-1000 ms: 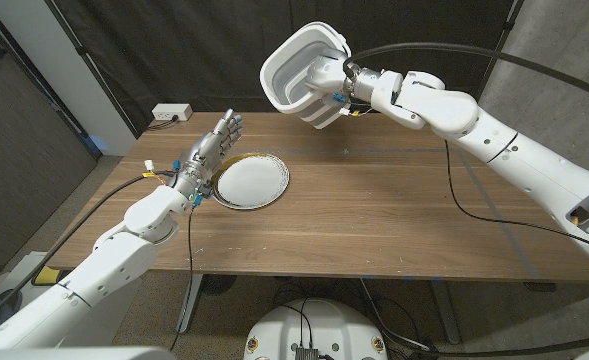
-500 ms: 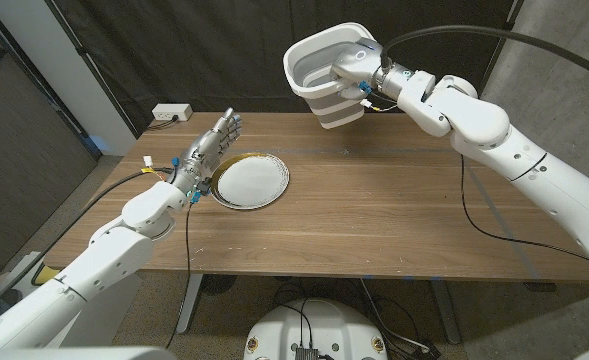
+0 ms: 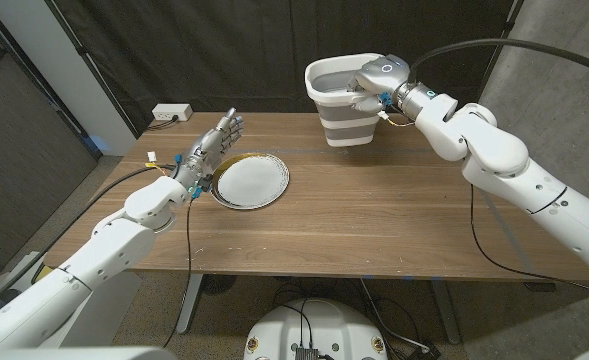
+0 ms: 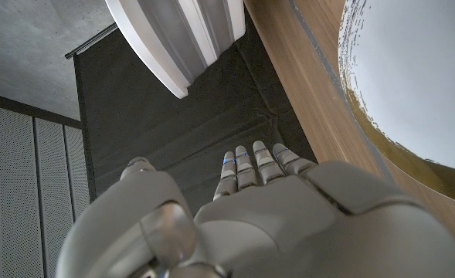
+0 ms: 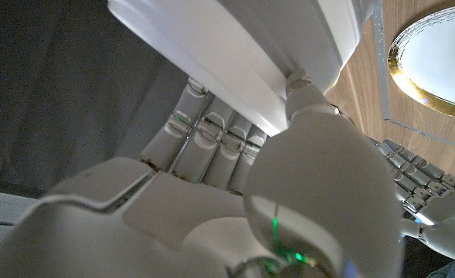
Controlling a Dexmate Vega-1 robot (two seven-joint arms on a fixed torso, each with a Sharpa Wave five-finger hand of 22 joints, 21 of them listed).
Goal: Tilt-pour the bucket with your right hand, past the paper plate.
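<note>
A white bucket (image 3: 346, 100) with grey bands is upright at the far middle of the table; whether its base touches the wood I cannot tell. My right hand (image 3: 377, 78) grips its rim, fingers inside and thumb outside, as the right wrist view shows on the bucket (image 5: 242, 46). The white paper plate (image 3: 252, 181) with a gold rim lies to the bucket's left, nearer me. My left hand (image 3: 212, 146) is open, fingers straight, at the plate's far left edge. The left wrist view shows my left hand (image 4: 250, 208), the plate (image 4: 412, 85) and the bucket (image 4: 181, 35).
A white power strip (image 3: 171, 113) lies at the table's far left corner. A black curtain (image 3: 224, 50) hangs behind the table. A black cable (image 3: 474, 200) droops from my right arm over the right part of the wooden table (image 3: 394, 220).
My right hand has swung the bucket from a tilt, mouth turned towards me, back upright, and carried it right and down towards the table. My left hand has kept still.
</note>
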